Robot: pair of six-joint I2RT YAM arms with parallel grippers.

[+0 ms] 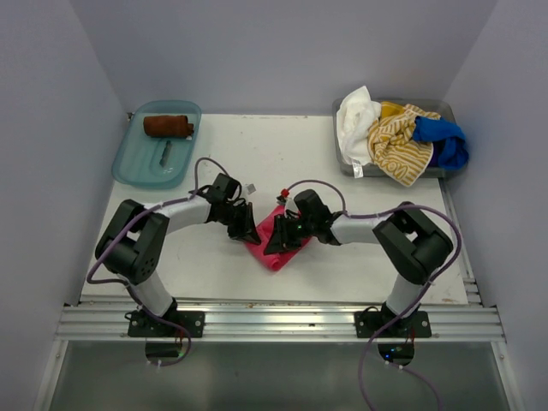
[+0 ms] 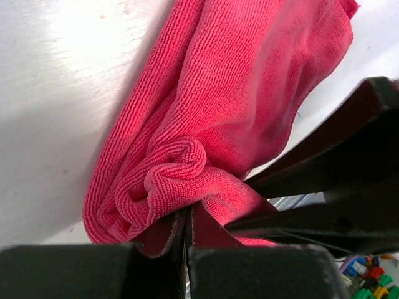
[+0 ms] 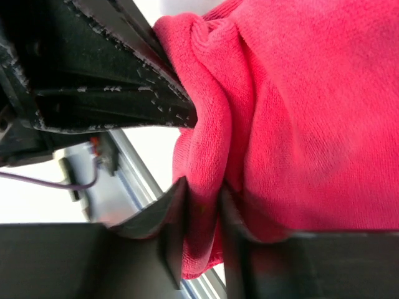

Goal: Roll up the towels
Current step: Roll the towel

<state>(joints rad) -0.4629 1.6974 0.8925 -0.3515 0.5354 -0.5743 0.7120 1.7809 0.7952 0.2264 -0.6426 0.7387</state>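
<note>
1. Left wrist view showed the left pincer with its fingers pressed together on a bunched fold of the hot pink towel, the cloth curling into a loose roll just beyond the fingertips.
2. Right wrist view showed the right pincer clamped on another fold of the same towel, with fabric filling the narrow gap between its two fingers.
3. Each wrist view had the other arm's dark fingers close by, lying against the pink cloth.
4. From the top external view, the two pincers met nearly tip to tip over the towel, the left coming in from the left and the right from the right.
5. That towel lay on the white worktop at the middle of its near half, a corner sticking out toward the arms' bases.
6. A rust-brown towel, rolled into a short cylinder, lay crosswise at the far end of the teal tray, which sat at the far left corner of the worktop.
7. A small grey thing lay nearer in the tray; I could not tell what it was.
8. At the far right corner sat a grey bin heaped with loose towels: a white towel on the left, a striped towel in yellow and white in the middle, spilling over the near rim, and a blue towel on the right.
</note>
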